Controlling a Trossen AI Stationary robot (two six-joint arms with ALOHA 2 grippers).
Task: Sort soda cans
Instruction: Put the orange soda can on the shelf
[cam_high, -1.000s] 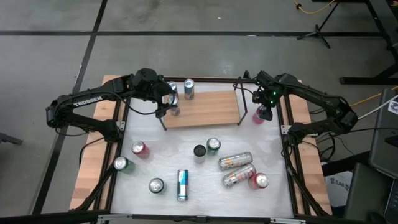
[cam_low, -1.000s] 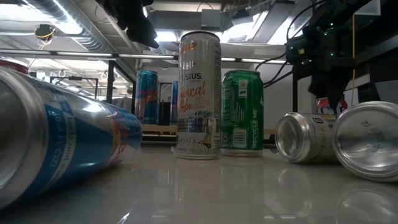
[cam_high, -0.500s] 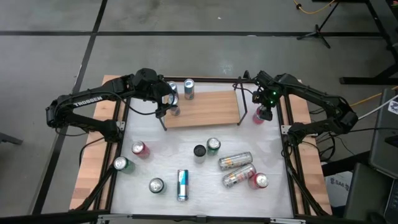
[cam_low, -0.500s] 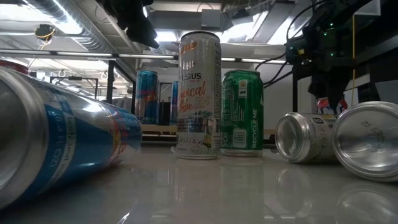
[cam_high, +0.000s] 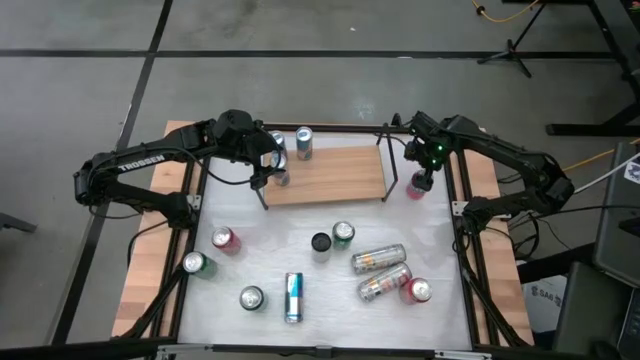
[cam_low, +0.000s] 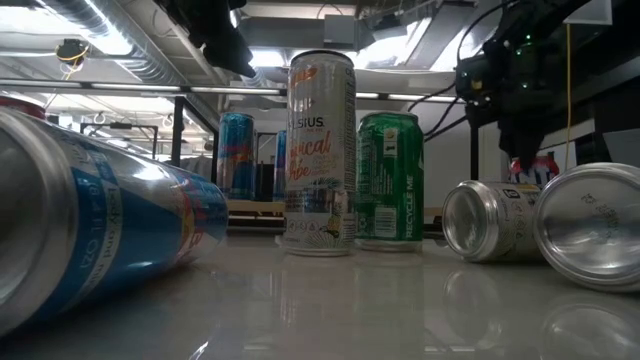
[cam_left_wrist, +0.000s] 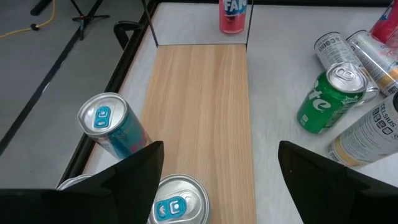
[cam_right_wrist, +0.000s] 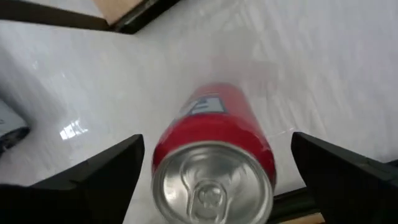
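High view: 13 soda cans show on the table. 3 blue-and-silver cans stand at the left end of the wooden shelf, 1 set apart and 2 crowded under the left gripper. The left gripper's fingers are spread, hanging over the blue can nearest it, with a second blue can just beside; no contact shows. The right gripper stands over the red can just off the shelf's right end, fingers spread wide on both sides of the can and clear of it; the can stands upright on the white table top.

In front of the shelf there are 9 more: 2 red cans, 2 green cans, 1 black can, 1 silver-topped upright can, 1 blue can lying down, and 2 silver cans lying side by side.

The shelf's middle and right part are bare wood. The dark table frame runs close beside the right gripper. Open white surface lies between the shelf and the loose cans.
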